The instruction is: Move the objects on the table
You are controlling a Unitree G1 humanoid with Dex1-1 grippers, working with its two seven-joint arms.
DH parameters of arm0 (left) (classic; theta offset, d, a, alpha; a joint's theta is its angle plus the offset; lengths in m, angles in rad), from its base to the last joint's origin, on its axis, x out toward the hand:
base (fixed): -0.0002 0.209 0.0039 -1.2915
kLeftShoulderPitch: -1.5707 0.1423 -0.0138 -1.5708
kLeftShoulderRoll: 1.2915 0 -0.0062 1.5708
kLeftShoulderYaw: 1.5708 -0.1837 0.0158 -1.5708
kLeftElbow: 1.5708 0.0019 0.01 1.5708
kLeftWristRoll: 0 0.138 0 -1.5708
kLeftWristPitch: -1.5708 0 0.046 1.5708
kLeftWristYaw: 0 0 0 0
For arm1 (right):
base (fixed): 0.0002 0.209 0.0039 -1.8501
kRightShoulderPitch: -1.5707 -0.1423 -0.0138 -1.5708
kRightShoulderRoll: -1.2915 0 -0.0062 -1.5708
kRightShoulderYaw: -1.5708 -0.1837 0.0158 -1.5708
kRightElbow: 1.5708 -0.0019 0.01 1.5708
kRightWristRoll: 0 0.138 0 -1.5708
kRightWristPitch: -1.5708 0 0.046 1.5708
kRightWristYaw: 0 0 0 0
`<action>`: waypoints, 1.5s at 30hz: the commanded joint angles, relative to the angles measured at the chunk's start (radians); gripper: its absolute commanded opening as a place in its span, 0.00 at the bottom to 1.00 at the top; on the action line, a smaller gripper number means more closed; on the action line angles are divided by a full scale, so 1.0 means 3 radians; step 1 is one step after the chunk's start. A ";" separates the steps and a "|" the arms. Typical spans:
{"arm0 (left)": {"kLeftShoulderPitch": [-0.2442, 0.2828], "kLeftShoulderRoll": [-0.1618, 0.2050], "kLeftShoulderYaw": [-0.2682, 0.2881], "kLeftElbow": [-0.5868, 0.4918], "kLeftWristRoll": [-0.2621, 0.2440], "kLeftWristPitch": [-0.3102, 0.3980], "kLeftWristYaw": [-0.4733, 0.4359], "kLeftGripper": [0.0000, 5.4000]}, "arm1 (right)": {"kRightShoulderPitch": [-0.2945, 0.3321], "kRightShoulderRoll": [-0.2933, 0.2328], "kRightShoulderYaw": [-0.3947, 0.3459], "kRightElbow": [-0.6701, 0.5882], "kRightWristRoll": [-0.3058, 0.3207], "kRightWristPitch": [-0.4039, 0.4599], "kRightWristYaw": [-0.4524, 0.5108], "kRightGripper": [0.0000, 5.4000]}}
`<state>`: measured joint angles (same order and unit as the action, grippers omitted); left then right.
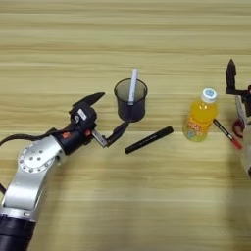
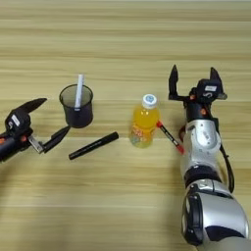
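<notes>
Nothing gripped yet. Thick all-black marker [image 1: 148, 139] flat on light wooden bench [image 1: 147, 206], at 4 o'clock from dark cup [image 1: 131, 100]. Red-capped thin black pen [image 2: 170, 138] at 3 o'clock from orange bottle [image 2: 144, 122]. Left claw [image 1: 109, 115] spread beside cup; right claw [image 2: 194, 82] spread above pen.

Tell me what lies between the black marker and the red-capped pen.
The orange juice bottle stands upright between the black marker and the red-capped pen, close beside the pen's upper end. The right eye view shows this best.
</notes>
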<state>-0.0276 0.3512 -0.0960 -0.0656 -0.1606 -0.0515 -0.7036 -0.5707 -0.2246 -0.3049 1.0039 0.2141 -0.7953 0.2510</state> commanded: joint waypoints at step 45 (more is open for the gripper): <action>-0.0453 0.0167 -0.0756 0.1012 0.0588 0.0140 -0.0374 0.59 | -0.0017 0.0007 0.0008 -0.0036 -0.0001 -0.0003 -0.0006 1.00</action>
<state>-0.1589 0.3868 -0.3186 0.2308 -0.0030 -0.0075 -0.8096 -0.5706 -0.2242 -0.3039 1.0013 0.2142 -0.7954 0.2485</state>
